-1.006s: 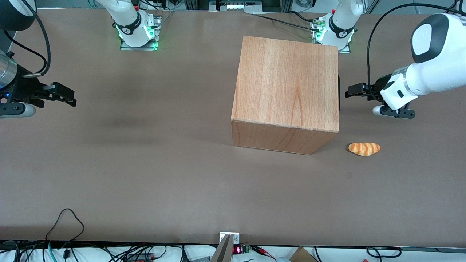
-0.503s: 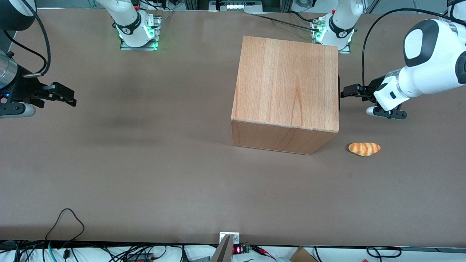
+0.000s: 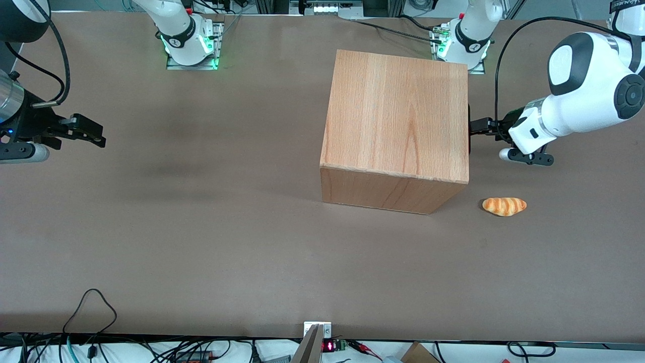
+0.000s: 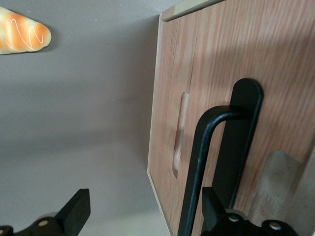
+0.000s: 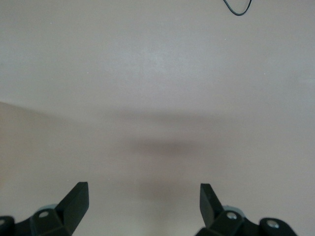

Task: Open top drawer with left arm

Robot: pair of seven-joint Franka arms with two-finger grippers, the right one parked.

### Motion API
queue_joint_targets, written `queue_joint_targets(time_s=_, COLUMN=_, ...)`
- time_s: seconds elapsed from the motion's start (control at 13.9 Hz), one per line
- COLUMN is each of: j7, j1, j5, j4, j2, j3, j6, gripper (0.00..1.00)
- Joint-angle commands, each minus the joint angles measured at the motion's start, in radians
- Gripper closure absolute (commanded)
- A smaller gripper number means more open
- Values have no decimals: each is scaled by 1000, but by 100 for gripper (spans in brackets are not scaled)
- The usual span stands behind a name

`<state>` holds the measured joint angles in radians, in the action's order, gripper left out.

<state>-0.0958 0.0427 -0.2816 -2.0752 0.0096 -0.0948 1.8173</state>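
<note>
Tabletop unchanged; the spread hand (image 3: pixel 473 126) has closed in on the drawer's handle (image 4: pixel 206 162).

The front view looks steeply down from high over the brown table (image 3: pixel 201 242), taking in its whole width. The left wrist view sits very near the reddish-wood cabinet (image 4: pixel 246 59), facing its front past the black two-finger gripper (image 4: pixel 142 216); both views share the orange striped bread roll (image 3: pixel 504 206). The right wrist view faces bare tabletop from close by.
</note>
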Motion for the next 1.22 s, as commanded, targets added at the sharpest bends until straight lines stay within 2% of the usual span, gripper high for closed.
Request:
queue_joint_targets(time_s=0.0, j7=-36, j1=8, j5=-27, j4=-35, j2=-16, j3=-5, j6=30, gripper=0)
queue_joint_targets(time_s=1.15, j7=-84, j1=42, j5=-11, j4=-60, j2=-8, j3=-23, j6=63, gripper=0)
